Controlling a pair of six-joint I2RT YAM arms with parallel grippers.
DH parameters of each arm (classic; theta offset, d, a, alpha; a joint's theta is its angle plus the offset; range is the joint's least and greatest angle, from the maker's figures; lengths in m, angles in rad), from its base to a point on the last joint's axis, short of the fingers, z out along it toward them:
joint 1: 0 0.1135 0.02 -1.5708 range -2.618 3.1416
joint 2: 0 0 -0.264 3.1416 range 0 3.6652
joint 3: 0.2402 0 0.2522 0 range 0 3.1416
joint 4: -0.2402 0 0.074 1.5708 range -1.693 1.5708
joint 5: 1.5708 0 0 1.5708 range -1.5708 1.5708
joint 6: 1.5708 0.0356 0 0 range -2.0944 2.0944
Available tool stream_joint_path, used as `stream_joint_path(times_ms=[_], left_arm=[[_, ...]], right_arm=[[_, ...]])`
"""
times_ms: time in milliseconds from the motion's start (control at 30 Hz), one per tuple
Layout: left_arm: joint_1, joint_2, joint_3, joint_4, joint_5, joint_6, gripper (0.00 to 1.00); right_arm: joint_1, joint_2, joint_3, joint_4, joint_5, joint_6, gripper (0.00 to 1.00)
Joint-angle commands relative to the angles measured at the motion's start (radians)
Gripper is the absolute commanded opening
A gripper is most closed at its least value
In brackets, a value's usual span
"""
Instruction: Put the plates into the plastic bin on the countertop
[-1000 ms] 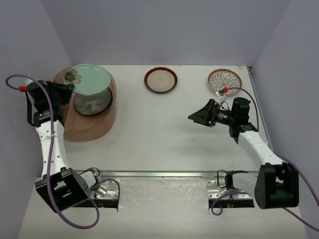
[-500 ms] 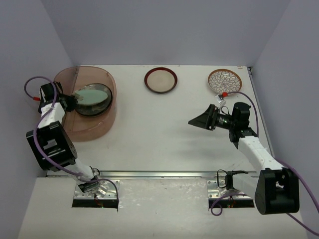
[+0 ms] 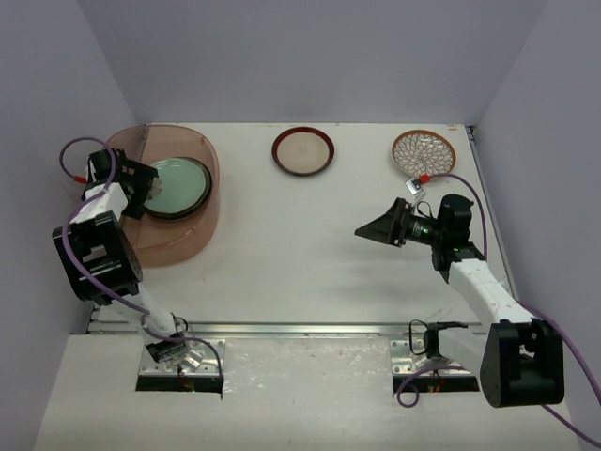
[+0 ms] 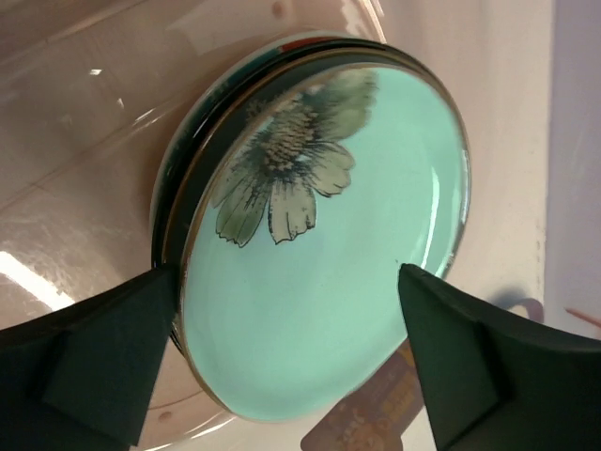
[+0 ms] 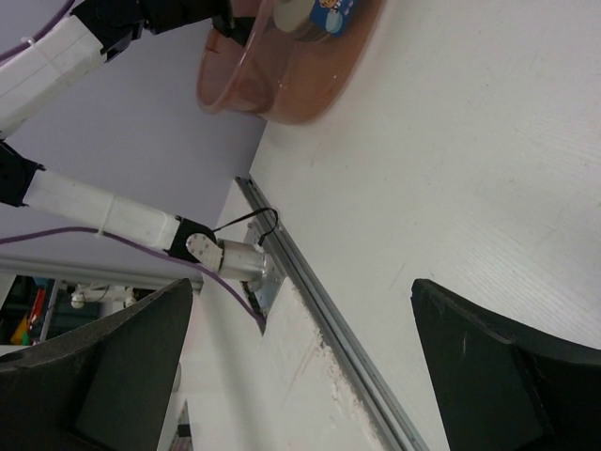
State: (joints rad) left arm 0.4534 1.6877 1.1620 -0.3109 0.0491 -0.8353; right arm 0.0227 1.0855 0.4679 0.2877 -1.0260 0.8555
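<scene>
The mint green plate (image 3: pixel 178 185) with a grey flower lies on top of a stack of dark-rimmed plates inside the pinkish plastic bin (image 3: pixel 167 246) at the left of the countertop (image 3: pixel 310 254). My left gripper (image 3: pixel 143 186) is in the bin at that plate's left edge, open. In the left wrist view its fingers (image 4: pixel 89 357) stand wide on either side of the mint plate (image 4: pixel 329 254), not pinching it. A brown-rimmed cream plate (image 3: pixel 302 150) and a brown-white petal plate (image 3: pixel 423 150) lie at the back. My right gripper (image 3: pixel 368 225) hangs open and holds nothing over the right half of the countertop.
A metal rail (image 3: pixel 300 329) runs along the near edge, seen also in the right wrist view as the rail (image 5: pixel 324 305). Lilac-grey walls close in the left, back and right. The bin (image 5: pixel 282 70) shows far off in the right wrist view.
My left arm brought the mint plate down from the bin's rim onto the stack inside, and its jaws opened off it. The right arm shifted only slightly.
</scene>
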Motion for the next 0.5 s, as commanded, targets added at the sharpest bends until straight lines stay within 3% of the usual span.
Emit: stream_joint_path(times_ms=[0, 267, 467], left_arm=[[-0.048, 0.064, 0.126, -0.077, -0.018, 0.049, 1.0], [-0.091, 0.193, 0.341, -0.361, -0.14, 0.102, 1.0], [-0.088, -0.047, 0.306, -0.372, -0.272, 0.093, 1.0]], right_arm=[[0.0, -0.005, -0.003, 0.053, -0.005, -0.004, 0.99], [0.0, 0.01, -0.005, 0.04, 0.012, -0.011, 0.99], [0.0, 0.022, 0.0, 0.018, 0.044, -0.021, 0.99]])
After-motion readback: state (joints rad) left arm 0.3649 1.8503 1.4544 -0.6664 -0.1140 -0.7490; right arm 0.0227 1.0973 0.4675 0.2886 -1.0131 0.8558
